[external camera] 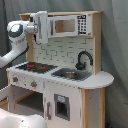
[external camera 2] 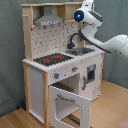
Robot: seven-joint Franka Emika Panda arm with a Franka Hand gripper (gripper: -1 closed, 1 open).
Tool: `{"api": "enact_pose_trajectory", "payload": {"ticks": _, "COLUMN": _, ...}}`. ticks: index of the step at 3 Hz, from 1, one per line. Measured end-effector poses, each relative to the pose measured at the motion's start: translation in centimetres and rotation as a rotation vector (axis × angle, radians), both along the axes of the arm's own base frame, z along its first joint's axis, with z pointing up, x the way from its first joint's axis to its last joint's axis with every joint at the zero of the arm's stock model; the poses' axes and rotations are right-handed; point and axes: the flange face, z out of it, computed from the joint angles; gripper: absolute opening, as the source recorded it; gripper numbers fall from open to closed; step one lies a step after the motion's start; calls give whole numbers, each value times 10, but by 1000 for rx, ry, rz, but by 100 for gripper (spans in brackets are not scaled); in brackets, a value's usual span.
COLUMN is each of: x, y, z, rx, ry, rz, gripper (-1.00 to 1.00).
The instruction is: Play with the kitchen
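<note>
The kitchen [external camera: 60,70] [external camera 2: 62,65] stands on a wooden floor [external camera 2: 15,120], oven door [external camera 2: 70,107] hanging open. The robot arm's gripper [external camera: 41,27] is up at the top shelf, at about ten o'clock of the faucet [external camera: 84,59]; whether its fingers are apart cannot be told.

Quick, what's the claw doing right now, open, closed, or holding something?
Claw: up by the kitchen's top shelf; open or closed cannot be told.

Kitchen [external camera 2: 47,75] seemingly matt painted wood
</note>
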Motion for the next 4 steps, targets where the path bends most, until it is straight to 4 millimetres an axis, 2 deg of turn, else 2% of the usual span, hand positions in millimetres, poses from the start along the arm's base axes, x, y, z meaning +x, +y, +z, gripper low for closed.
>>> {"api": "enact_pose_trajectory", "payload": {"ticks": 3, "x": -63, "y": -36, "z": -8, "rx": 57, "ry": 22, "rz": -32, "gripper": -100}}
{"api": "enact_pose_trajectory", "payload": {"ticks": 4, "x": -74, "y": -65, "z": -11, "rx": 72, "ry": 44, "rz": -53, "gripper": -100}}
